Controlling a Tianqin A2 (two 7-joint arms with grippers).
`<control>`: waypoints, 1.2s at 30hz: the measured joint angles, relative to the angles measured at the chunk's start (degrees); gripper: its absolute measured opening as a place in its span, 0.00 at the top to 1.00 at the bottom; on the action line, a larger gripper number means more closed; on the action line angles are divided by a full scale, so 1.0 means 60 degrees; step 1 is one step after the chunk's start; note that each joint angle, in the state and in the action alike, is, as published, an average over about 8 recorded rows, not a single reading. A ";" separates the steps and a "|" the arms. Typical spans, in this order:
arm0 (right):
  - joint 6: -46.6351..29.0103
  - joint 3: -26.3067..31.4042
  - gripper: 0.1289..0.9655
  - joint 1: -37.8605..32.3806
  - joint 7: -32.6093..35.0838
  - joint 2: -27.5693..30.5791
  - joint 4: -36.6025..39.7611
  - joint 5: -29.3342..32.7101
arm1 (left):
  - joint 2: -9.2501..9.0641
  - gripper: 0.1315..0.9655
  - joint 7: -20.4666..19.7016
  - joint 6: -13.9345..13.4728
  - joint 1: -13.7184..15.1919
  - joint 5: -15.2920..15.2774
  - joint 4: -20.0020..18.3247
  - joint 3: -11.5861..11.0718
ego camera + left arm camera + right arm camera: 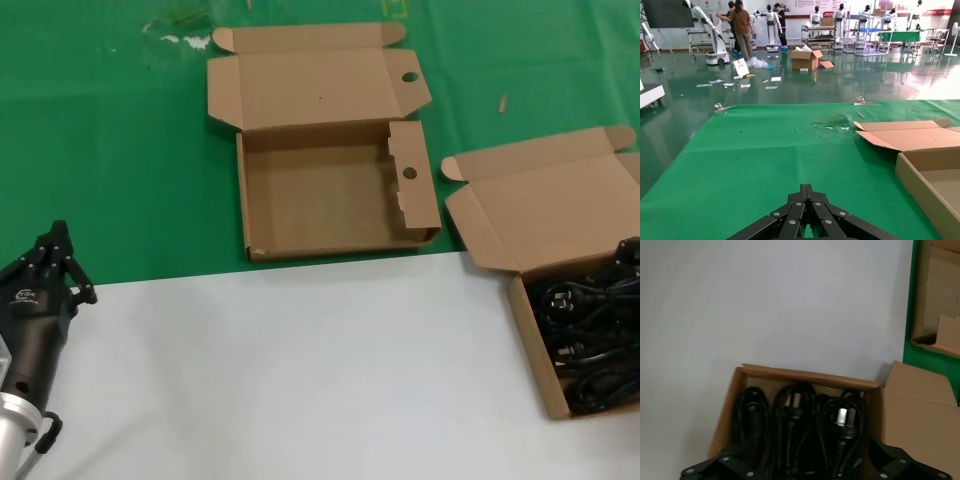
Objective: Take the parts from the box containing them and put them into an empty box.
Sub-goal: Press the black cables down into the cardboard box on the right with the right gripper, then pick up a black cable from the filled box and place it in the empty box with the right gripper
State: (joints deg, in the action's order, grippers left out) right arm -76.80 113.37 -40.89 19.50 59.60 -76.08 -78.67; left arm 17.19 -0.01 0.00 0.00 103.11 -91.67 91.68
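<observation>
My left pincer [62,240] sits at the lower left of the head view, over the edge where the pale grey sheet [300,380] meets the green mat [110,150]; its fingertips are drawn together to a point and hold nothing. A small white logo marks its black body, but I cannot read it.

My right pincer [810,472] shows at the right edge of the head view, and in its own wrist view as two black finger bases spread wide on either side of the coiled black power cords [795,425]. It hangs just above them, gripping none that I can see.

Those cords fill the plain cardboard box [530,330] at the right edge of the head view, its lid folded back onto the mat.

The holed cardboard box [320,200] lies open at the upper centre, on the mat, well apart from both pincers. One round hole is in its lid tab, another in its notched divider. No printing shows on either box.
</observation>
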 joint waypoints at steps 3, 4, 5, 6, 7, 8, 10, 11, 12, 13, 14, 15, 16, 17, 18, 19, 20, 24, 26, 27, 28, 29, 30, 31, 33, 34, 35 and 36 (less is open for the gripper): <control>-0.0068 0.0210 0.18 -0.0409 0.0134 -0.0264 0.0372 0.0245 | 0.0000 0.99 -0.0001 0.0000 0.0000 0.0000 0.0000 0.0000; -0.0078 0.0272 0.21 -0.0523 0.0188 -0.0343 0.0507 0.0320 | 0.0000 0.99 -0.0001 0.0000 0.0000 0.0000 0.0000 0.0000; -0.0083 0.0331 0.23 -0.0626 0.0244 -0.0418 0.0639 0.0385 | 0.0000 0.99 -0.0001 0.0000 0.0000 0.0000 0.0000 0.0000; -0.0083 0.0386 0.26 -0.0719 0.0303 -0.0489 0.0772 0.0443 | 0.0000 0.99 -0.0002 0.0000 0.0000 0.0000 0.0000 0.0000; -0.0078 0.0438 0.28 -0.0802 0.0363 -0.0558 0.0906 0.0496 | 0.0000 0.99 -0.0002 0.0000 0.0000 0.0000 0.0000 0.0000; -0.0070 0.0485 0.31 -0.0871 0.0422 -0.0622 0.1032 0.0541 | 0.0000 0.99 -0.0002 0.0000 0.0000 0.0000 0.0000 0.0000; -0.0041 0.0572 0.36 -0.0987 0.0548 -0.0749 0.1295 0.0612 | 0.0000 0.99 -0.0002 0.0000 0.0000 0.0000 0.0000 0.0000; -0.0021 0.0611 0.39 -0.1034 0.0613 -0.0812 0.1427 0.0639 | 0.0000 0.99 -0.0002 0.0000 0.0000 0.0000 0.0000 0.0000; 0.0004 0.0648 0.39 -0.1076 0.0682 -0.0876 0.1564 0.0661 | 0.0000 0.99 -0.0002 0.0000 0.0000 0.0000 0.0000 0.0000; 0.0031 0.0682 0.42 -0.1115 0.0750 -0.0940 0.1702 0.0680 | 0.0000 0.99 -0.0002 0.0000 0.0000 0.0000 0.0000 0.0000; 0.0064 0.0716 0.45 -0.1153 0.0822 -0.1007 0.1849 0.0696 | 0.0000 0.99 -0.0002 0.0000 0.0000 0.0000 0.0000 0.0000; 0.0098 0.0747 0.49 -0.1191 0.0893 -0.1075 0.1998 0.0710 | 0.0000 0.99 -0.0002 0.0000 0.0000 0.0000 0.0000 0.0000; 0.0134 0.0777 0.52 -0.1230 0.0964 -0.1142 0.2149 0.0723 | 0.0000 0.99 -0.0002 0.0000 0.0000 0.0000 0.0000 0.0000; 0.0170 0.0805 0.55 -0.1268 0.1031 -0.1206 0.2294 0.0735 | 0.0000 0.99 -0.0002 0.0000 0.0000 0.0000 0.0000 0.0000; 0.0204 0.0832 0.58 -0.1305 0.1095 -0.1269 0.2438 0.0747 | 0.0000 0.99 -0.0002 0.0000 0.0000 0.0000 0.0000 0.0000; 0.0236 0.0859 0.62 -0.1348 0.1154 -0.1330 0.2580 0.0760 | 0.0000 0.99 -0.0002 0.0000 0.0000 0.0000 0.0000 0.0000; 0.0262 0.0885 0.65 -0.1393 0.1206 -0.1386 0.2712 0.0772 | 0.0000 0.99 -0.0002 0.0000 0.0000 0.0000 0.0000 0.0000; 0.0323 0.0986 0.72 -0.1615 0.1387 -0.1578 0.3179 0.0833 | 0.0000 0.99 -0.0002 0.0000 0.0000 0.0000 0.0000 0.0000; 0.0337 0.1034 0.76 -0.1745 0.1464 -0.1659 0.3379 0.0868 | 0.0000 0.99 -0.0002 0.0000 0.0000 0.0000 0.0000 0.0000; 0.0341 0.1056 0.79 -0.1809 0.1496 -0.1694 0.3464 0.0885 | 0.0000 0.99 -0.0002 0.0000 0.0000 0.0000 0.0000 0.0000; 0.0343 0.1077 0.81 -0.1873 0.1524 -0.1726 0.3541 0.0903 | 0.0000 0.99 -0.0002 0.0000 0.0000 0.0000 0.0000 0.0000; 0.0344 0.1096 0.83 -0.1933 0.1543 -0.1753 0.3605 0.0919 | 0.0000 0.99 -0.0002 0.0000 0.0000 0.0000 0.0000 0.0000; 0.0341 0.1113 0.83 -0.1988 0.1552 -0.1775 0.3653 0.0935 | 0.0000 0.99 -0.0002 0.0000 0.0000 0.0000 0.0000 0.0000; 0.0334 0.1128 0.85 -0.2035 0.1546 -0.1788 0.3679 0.0951 | 0.0000 0.99 -0.0002 0.0000 0.0000 0.0000 0.0000 0.0000; 0.0297 0.1157 0.87 -0.2121 0.1480 -0.1792 0.3665 0.0986 | 0.0000 0.99 -0.0002 0.0000 0.0000 0.0000 0.0000 0.0000; 0.0266 0.1169 0.88 -0.2163 0.1416 -0.1783 0.3624 0.1006 | 0.0000 0.99 -0.0002 0.0000 0.0000 0.0000 0.0000 0.0000; 0.0226 0.1178 0.89 -0.2201 0.1330 -0.1765 0.3558 0.1027 | 0.0000 0.99 -0.0002 0.0000 0.0000 0.0000 0.0000 0.0000; 0.0174 0.1185 0.90 -0.2239 0.1215 -0.1738 0.3459 0.1050 | 0.0000 0.99 -0.0002 0.0000 0.0000 0.0000 0.0000 0.0000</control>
State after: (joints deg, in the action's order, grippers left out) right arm -75.75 120.48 -54.32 26.79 49.17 -55.32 -72.37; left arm 17.19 -0.02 0.00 0.00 103.11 -91.67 91.68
